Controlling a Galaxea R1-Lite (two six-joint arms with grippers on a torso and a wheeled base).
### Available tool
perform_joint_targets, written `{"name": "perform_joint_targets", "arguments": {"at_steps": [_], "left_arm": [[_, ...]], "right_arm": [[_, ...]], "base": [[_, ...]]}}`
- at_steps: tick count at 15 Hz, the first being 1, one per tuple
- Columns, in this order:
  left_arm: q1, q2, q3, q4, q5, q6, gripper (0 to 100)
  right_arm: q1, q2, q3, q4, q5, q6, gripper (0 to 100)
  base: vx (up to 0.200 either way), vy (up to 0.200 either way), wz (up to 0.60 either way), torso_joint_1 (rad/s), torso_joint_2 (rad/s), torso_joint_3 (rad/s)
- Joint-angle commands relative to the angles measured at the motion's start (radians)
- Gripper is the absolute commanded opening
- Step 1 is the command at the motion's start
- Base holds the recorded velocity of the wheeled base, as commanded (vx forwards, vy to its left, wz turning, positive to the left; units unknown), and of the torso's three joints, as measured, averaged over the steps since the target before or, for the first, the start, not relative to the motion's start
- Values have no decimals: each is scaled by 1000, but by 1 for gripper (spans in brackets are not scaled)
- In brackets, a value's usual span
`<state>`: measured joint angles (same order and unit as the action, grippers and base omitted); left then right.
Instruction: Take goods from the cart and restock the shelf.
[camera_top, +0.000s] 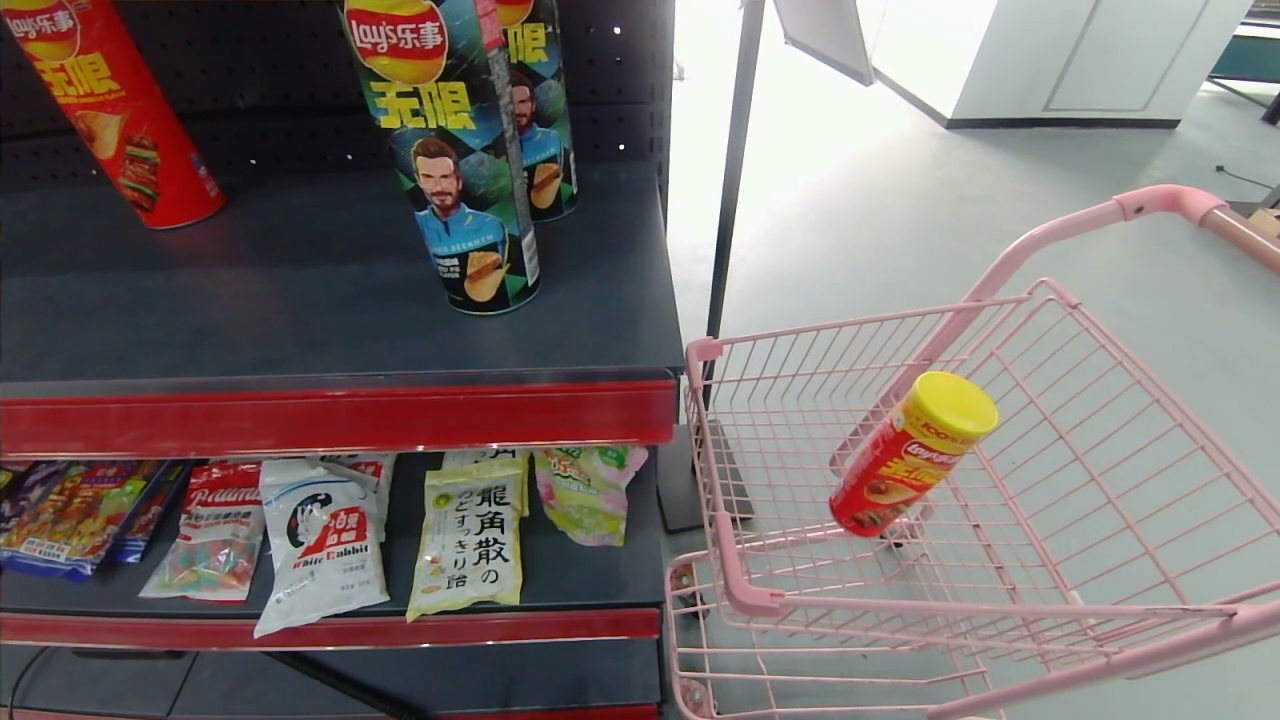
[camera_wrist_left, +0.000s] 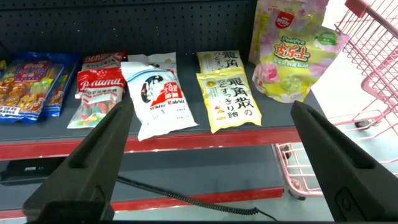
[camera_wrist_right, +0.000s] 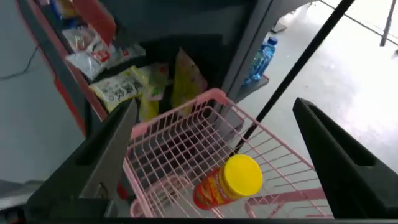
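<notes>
A red chip can with a yellow lid (camera_top: 905, 460) leans inside the pink wire cart (camera_top: 722, 560); it is also under my right gripper as the same can (camera_wrist_right: 227, 180). My right gripper (camera_wrist_right: 216, 106) hangs open above the cart (camera_wrist_right: 180, 121), some way over the can, holding nothing. The upper shelf (camera_top: 300, 290) left of the cart carries a red can (camera_top: 110, 100) and two dark green cans (camera_top: 455, 160). My left gripper (camera_wrist_left: 208, 109) stands open and holds nothing, in front of the lower shelf (camera_wrist_left: 186, 140).
Snack bags lie on the lower shelf: a white bag (camera_wrist_left: 158, 93), a yellow bag (camera_wrist_left: 230, 90), a pink-green bag (camera_wrist_left: 292, 50). A black post (camera_top: 735, 160) stands between shelf and cart. A black cable (camera_wrist_left: 186, 202) runs below. Open floor lies behind the cart.
</notes>
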<state>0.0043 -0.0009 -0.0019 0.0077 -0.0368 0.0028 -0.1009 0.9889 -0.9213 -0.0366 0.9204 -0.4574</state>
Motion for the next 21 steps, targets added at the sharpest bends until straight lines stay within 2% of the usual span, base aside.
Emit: {"name": "perform_joint_targets", "arguments": {"at_steps": [1, 2, 4, 8, 12, 18, 21], "left_arm": [[2, 1, -1, 0, 0, 0, 100], [0, 1, 0, 0, 0, 0, 100], [0, 1, -1, 0, 0, 0, 100], [2, 1, 0, 0, 0, 0, 100], [0, 1, -1, 0, 0, 0, 100], [2, 1, -1, 0, 0, 0, 100], [2, 1, -1, 0, 0, 0, 100]], "right_arm": [[-152, 304, 61, 18, 187, -291, 100], [-129, 386, 67, 30, 192, -377, 100], [-160, 505, 62, 34, 190, -512, 100], [-175, 686, 19, 29, 183, -521, 100], [-198, 844, -142, 40, 184, -537, 100], [-260, 924, -153, 53, 184, -550, 100], [-232, 942, -151, 53, 184, -553, 100]], "base": [[0, 0, 0, 0, 0, 0], [0, 0, 0, 0, 0, 0], [0, 0, 0, 0, 0, 0], [0, 0, 0, 0, 0, 0], [0, 0, 0, 0, 0, 0], [0, 0, 0, 0, 0, 0], [0, 0, 0, 0, 0, 0]]}}
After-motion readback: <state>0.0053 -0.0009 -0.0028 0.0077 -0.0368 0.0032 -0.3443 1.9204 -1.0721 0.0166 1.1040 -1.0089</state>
